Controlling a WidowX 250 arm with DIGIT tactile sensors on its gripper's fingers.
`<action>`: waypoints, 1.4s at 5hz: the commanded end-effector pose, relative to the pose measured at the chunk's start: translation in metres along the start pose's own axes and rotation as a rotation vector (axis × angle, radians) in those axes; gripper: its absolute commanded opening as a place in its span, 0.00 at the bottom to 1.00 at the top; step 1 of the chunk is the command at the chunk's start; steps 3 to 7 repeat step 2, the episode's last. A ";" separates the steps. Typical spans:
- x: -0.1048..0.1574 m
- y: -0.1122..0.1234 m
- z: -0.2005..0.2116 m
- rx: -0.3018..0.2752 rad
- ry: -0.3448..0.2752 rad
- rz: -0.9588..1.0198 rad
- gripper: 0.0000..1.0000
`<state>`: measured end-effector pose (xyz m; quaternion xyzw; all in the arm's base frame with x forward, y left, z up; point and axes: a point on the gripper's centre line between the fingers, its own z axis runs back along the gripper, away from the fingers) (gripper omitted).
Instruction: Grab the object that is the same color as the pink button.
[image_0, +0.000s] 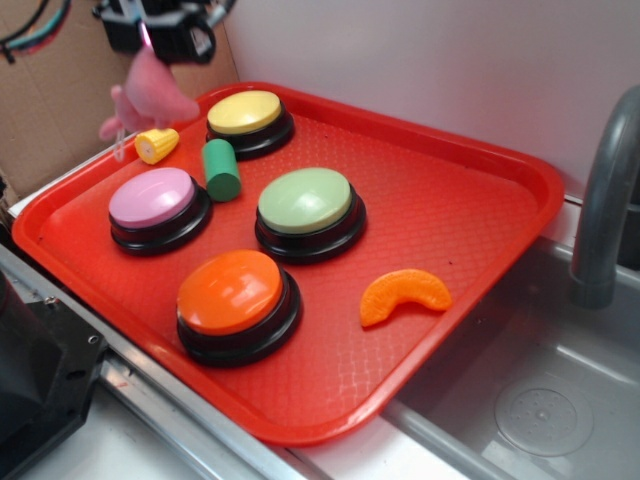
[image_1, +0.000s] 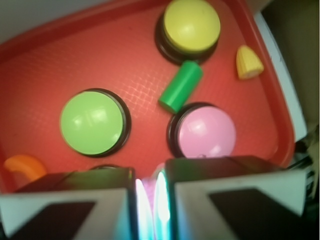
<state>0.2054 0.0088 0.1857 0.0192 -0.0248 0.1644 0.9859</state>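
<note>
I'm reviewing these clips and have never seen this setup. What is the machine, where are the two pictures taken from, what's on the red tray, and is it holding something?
It is a small robot arm. The exterior view looks from the side; the wrist view looks down from a camera on the arm, past its tool. On the red tray sit four round push buttons: pink, yellow, green and orange. There is also a green cylinder, a toy corn piece and an orange slice. The tool has its fingers closed on a pink plush toy, hanging above the tray's far corner.
</note>
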 end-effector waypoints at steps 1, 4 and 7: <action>0.010 0.024 0.044 0.000 -0.017 -0.007 0.00; 0.009 0.030 0.040 0.015 0.019 0.075 0.00; 0.009 0.030 0.040 0.015 0.019 0.075 0.00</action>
